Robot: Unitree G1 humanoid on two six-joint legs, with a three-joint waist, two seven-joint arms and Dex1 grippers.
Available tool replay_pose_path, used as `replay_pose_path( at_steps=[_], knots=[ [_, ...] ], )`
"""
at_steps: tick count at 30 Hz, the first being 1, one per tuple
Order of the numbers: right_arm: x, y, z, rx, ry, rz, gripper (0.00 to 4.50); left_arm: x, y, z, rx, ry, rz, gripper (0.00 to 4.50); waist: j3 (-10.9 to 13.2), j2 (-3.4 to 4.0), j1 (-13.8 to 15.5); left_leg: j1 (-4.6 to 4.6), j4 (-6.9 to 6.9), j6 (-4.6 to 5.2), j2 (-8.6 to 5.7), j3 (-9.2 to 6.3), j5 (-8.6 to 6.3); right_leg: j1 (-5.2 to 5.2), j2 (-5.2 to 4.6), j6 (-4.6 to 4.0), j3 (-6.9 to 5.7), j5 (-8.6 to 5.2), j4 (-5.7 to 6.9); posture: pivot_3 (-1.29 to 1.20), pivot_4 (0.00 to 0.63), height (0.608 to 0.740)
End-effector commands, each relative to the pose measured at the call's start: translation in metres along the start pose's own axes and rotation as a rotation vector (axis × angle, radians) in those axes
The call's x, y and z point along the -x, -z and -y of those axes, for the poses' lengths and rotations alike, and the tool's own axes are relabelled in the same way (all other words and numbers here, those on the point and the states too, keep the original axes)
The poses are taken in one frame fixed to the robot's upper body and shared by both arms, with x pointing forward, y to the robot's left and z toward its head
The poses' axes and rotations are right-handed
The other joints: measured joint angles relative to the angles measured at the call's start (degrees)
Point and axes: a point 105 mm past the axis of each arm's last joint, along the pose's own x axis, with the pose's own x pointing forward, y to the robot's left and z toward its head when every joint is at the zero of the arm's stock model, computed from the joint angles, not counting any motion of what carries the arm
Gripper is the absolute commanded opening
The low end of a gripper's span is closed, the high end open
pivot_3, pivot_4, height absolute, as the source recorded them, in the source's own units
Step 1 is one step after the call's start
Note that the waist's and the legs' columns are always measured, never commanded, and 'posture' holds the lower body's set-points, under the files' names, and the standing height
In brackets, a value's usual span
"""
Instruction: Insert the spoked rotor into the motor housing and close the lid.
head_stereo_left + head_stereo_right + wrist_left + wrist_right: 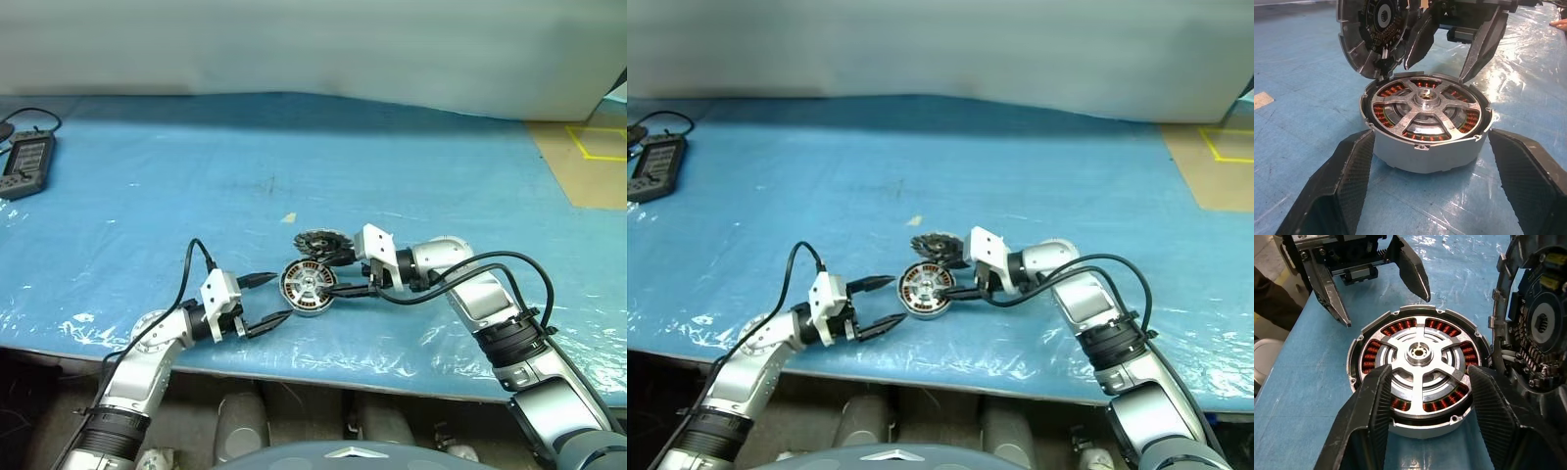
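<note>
The motor housing (309, 285) lies flat on the blue sheet, a silver ring with copper windings. The spoked rotor (1426, 105) sits inside it, flush with the rim. The dark lid (1371, 34), lined with electronics, stands open and upright at the housing's far edge. My left gripper (279, 297) is open, its fingers (1337, 186) flanking the near side of the housing with gaps on both sides. My right gripper (1428, 371) hangs open just over the rotor from the opposite side, holding nothing.
A black device with a cable (27, 162) rests at the far left. A scrap of tape (288, 217) lies behind the motor. The table's front edge (323, 364) runs close below the grippers. A person's sleeve (1273, 298) shows beside the table.
</note>
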Motion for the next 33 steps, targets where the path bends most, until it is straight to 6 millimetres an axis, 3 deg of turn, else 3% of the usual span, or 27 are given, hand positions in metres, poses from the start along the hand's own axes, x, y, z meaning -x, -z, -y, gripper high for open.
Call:
replay_pose_path(
  at_steps=[1,4,10,15,18,24,28,33],
  knots=[
    [0.004,-0.016,-0.001,0.013,-0.021,0.062,2.47,0.002,-0.008,-0.002,-0.024,-0.003,0.019,3.89,0.00,0.00,0.00,0.00,0.00,0.00,0.00,0.00,0.00,0.00,0.00,0.00,0.00,0.00,0.00,0.00,0.150,0.740],
    [0.003,-0.018,-0.002,0.002,-0.033,0.076,2.10,0.004,-0.006,-0.003,-0.020,-0.004,0.013,3.89,0.00,0.00,0.00,0.00,0.00,0.00,0.01,0.00,0.00,0.00,0.01,0.00,0.00,0.00,0.01,0.00,0.150,0.740],
    [-0.005,-0.019,0.000,-0.022,-0.022,0.104,0.07,0.008,-0.002,-0.004,-0.016,-0.007,0.006,3.89,0.00,0.00,-0.01,0.00,0.00,0.00,0.01,0.00,0.00,0.00,0.01,0.00,0.00,0.00,0.01,0.00,0.150,0.740],
    [-0.022,-0.019,-0.004,-0.050,-0.045,0.127,0.03,0.010,0.001,-0.004,-0.014,-0.011,0.002,3.89,0.00,0.00,-0.02,0.01,0.01,0.00,0.01,0.00,0.00,0.00,0.01,0.00,0.00,0.00,0.02,0.00,0.150,0.740],
    [-0.030,-0.006,-0.007,-0.063,-0.045,0.087,0.03,0.011,0.002,-0.005,-0.016,-0.016,0.000,3.89,0.00,0.00,-0.02,0.00,0.02,0.00,0.00,0.00,0.00,0.00,0.00,0.00,-0.01,0.00,0.02,0.00,0.150,0.740],
    [-0.030,0.010,-0.010,-0.075,-0.035,0.034,0.03,0.013,0.009,-0.006,-0.014,-0.023,-0.009,3.89,-0.03,0.00,-0.03,0.19,0.02,-0.01,0.01,-0.01,0.00,0.18,0.00,0.00,0.00,0.00,0.03,0.00,0.150,0.740],
    [-0.019,-0.007,-0.011,-0.087,-0.039,0.117,0.03,0.010,0.017,-0.008,-0.010,-0.021,-0.013,3.89,-0.03,0.00,0.10,0.29,0.02,0.00,-0.01,-0.01,0.00,0.29,-0.01,0.00,0.01,0.00,0.02,0.00,0.150,0.740],
    [0.004,-0.048,-0.013,-0.159,-0.079,0.306,0.03,0.014,0.028,-0.009,-0.005,-0.014,-0.018,3.89,-0.04,0.02,0.11,0.26,0.00,0.00,0.00,-0.02,0.00,0.27,0.00,0.00,0.00,0.00,0.01,0.00,0.150,0.740]
  ],
)
